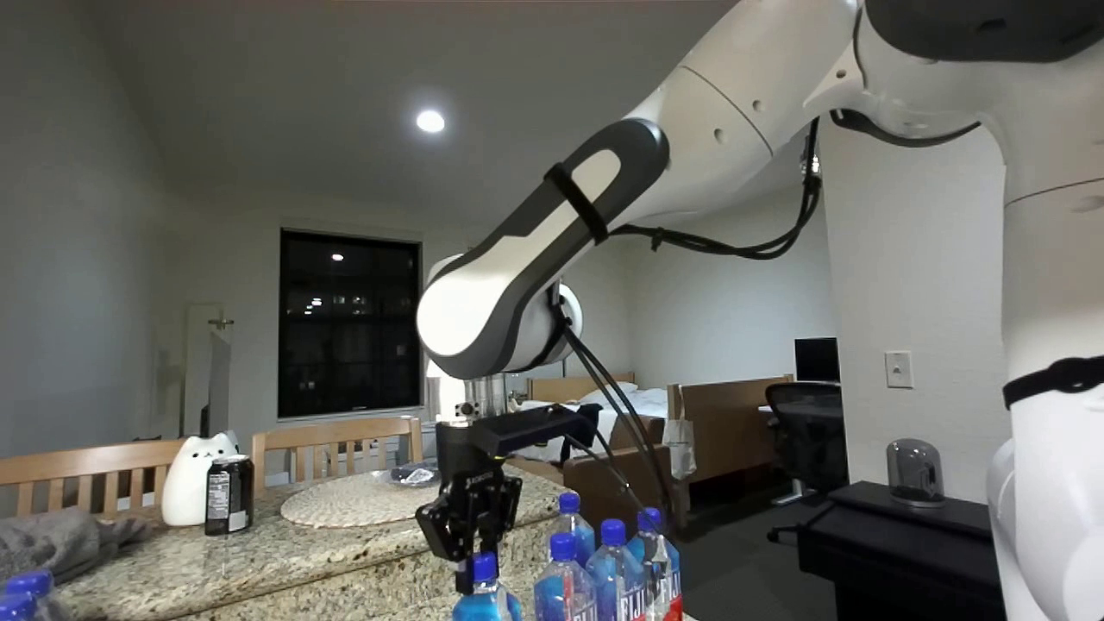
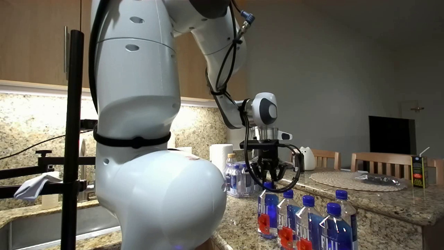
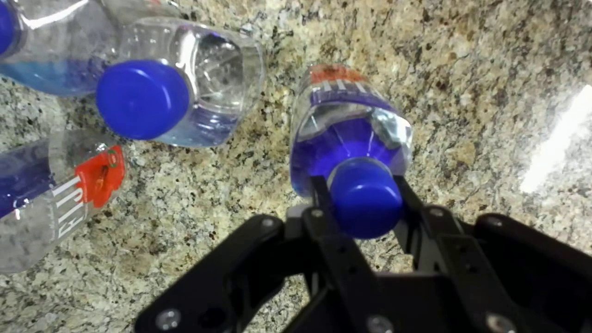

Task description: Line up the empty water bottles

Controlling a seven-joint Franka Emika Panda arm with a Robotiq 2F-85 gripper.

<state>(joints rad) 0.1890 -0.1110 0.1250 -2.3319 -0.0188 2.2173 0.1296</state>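
Closest to the wrist camera, the Robotiq gripper (image 3: 360, 180) grasps one Fiji water bottle (image 3: 344, 138), its black fingers (image 3: 322, 203) pressed to either side of the blue screw cap (image 3: 367, 203). That bottle stands upright on the speckled granite counter (image 3: 462, 69); blue label print shows through its clear wall, and whether any liquid lies inside cannot be told. From it, in an exterior view, three more Fiji water bottles (image 2: 305, 218) follow in a row between 3 and 4 o'clock, with a fifth Fiji bottle (image 2: 349, 211) nearer 3 o'clock, just behind the row's end. Between 10 and 11 o'clock, clear bottles (image 2: 236, 182), one tan-capped, cluster near a paper towel roll (image 2: 218, 158). Between 2 and 3 o'clock, clear packaging (image 2: 380, 180), its contents too blurred to name, lies on a round woven placemat (image 2: 329, 180), and a black drink carton (image 2: 419, 172) holds a white straw (image 2: 424, 151). Near 10 o'clock from the grasped bottle, in an exterior view, a black drink can (image 1: 229, 496) stands in front of a white cat figure (image 1: 183, 496)
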